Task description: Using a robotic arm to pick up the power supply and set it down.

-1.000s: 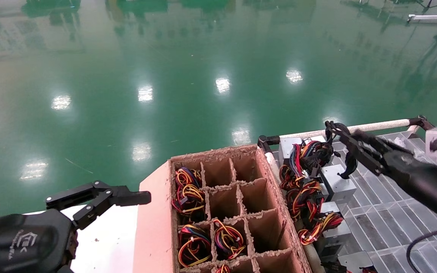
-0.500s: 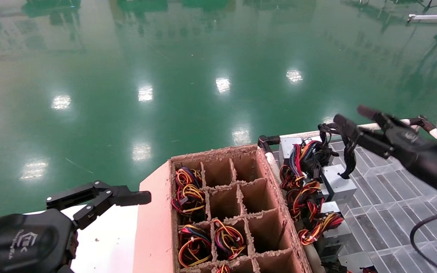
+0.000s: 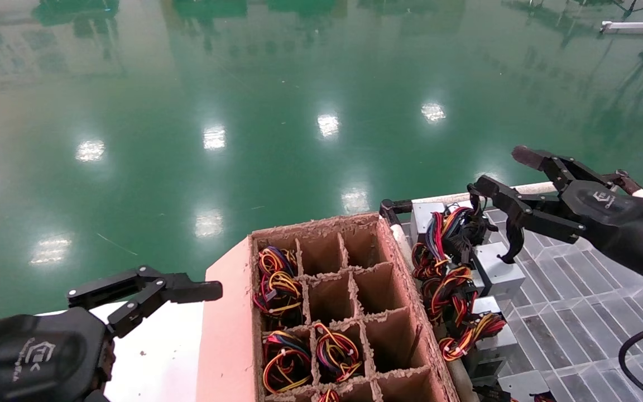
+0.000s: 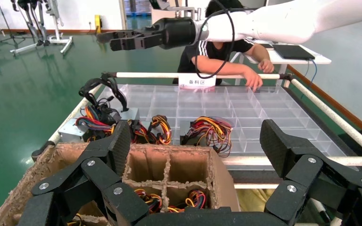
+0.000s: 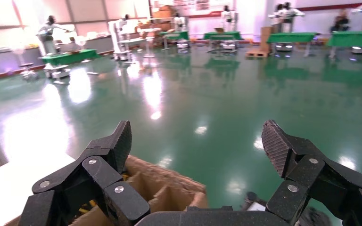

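We see the right end effector (image 3: pixel 503 170) raised above the far left corner of the clear gridded tray (image 3: pixel 572 312), its two black fingers spread wide apart and holding nothing. Just below it sits the power supply (image 3: pixel 497 269), a small grey box resting on the tray beside the cardboard box (image 3: pixel 344 312), with a loop of black cable (image 3: pixel 514 237) rising from it toward the lower finger; we cannot tell whether the finger touches the cable. More grey boxes with red, yellow and orange wire bundles (image 3: pixel 447 285) line the tray's left edge. In the left wrist view the white arm (image 4: pixel 283 21) reaches over the tray above the black cable loop (image 4: pixel 104 89).

The left end effector (image 3: pixel 145 293) hangs low at the left, near the pink flap of the cardboard box, fingers open and empty. Several of the box's compartments hold coloured wire bundles.
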Robot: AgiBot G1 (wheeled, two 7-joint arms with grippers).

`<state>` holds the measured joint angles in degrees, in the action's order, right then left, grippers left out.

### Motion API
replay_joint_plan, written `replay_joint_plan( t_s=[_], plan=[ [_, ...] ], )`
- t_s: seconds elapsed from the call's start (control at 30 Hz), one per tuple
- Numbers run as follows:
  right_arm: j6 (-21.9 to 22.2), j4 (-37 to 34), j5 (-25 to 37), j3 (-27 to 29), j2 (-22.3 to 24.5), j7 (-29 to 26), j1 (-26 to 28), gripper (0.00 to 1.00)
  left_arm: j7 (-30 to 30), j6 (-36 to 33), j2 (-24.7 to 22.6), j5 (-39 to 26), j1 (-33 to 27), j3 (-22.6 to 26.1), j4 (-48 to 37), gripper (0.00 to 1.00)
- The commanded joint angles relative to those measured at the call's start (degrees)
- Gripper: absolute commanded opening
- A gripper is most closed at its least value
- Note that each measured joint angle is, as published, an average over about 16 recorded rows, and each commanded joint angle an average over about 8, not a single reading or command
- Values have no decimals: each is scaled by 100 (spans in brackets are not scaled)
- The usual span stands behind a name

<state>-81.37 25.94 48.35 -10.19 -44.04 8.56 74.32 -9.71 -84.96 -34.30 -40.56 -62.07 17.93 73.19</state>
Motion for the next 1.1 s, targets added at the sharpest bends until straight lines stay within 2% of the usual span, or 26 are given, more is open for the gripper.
replay_joint_plan(
  t_s=[0.03, 1.1],
  plan=[
    [-21, 229, -31, -28, 43, -93, -61, 100, 0, 0, 0, 0, 0, 0, 0, 100],
    [-352, 3881, -528, -475, 735, -1573, -1039, 100, 3, 3, 3, 5, -2, 7, 0, 100]
  ],
)
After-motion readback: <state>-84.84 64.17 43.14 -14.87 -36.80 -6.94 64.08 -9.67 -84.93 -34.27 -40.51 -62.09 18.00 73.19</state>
